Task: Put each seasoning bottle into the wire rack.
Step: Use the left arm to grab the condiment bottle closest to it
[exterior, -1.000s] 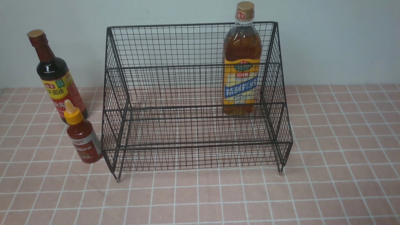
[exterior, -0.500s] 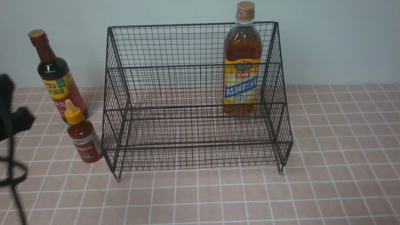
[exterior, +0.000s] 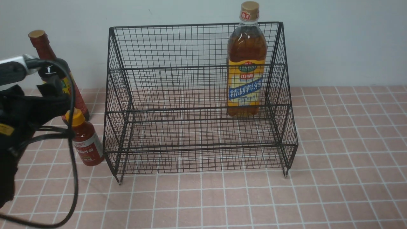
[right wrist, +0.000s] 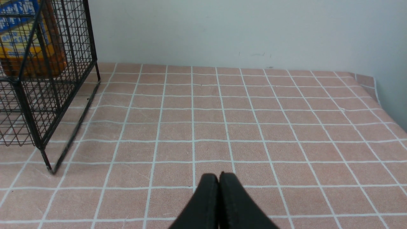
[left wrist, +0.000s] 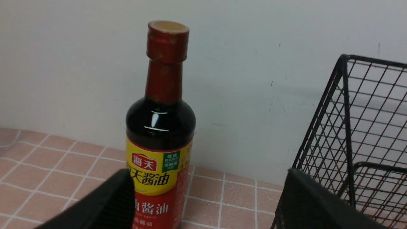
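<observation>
Front view, left edge: my left pincer (left wrist: 208, 176) gapes, released, before the tall dark soy-sauce bottle (exterior: 38, 43). The small red yellow-capped sauce bottle (exterior: 87, 146) stands beside the black wire-mesh rack (exterior: 190, 44). The large amber yellow-blue-labelled bottle (exterior: 246, 63) stands inside, right. My right pincer (right wrist: 218, 176) is clenched, empty.

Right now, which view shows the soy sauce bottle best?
Left wrist view: soy sauce bottle stands unblocked from cap to label. Front view: the left arm covers most of it, leaving mainly cap and neck. Right wrist view: not visible.
</observation>
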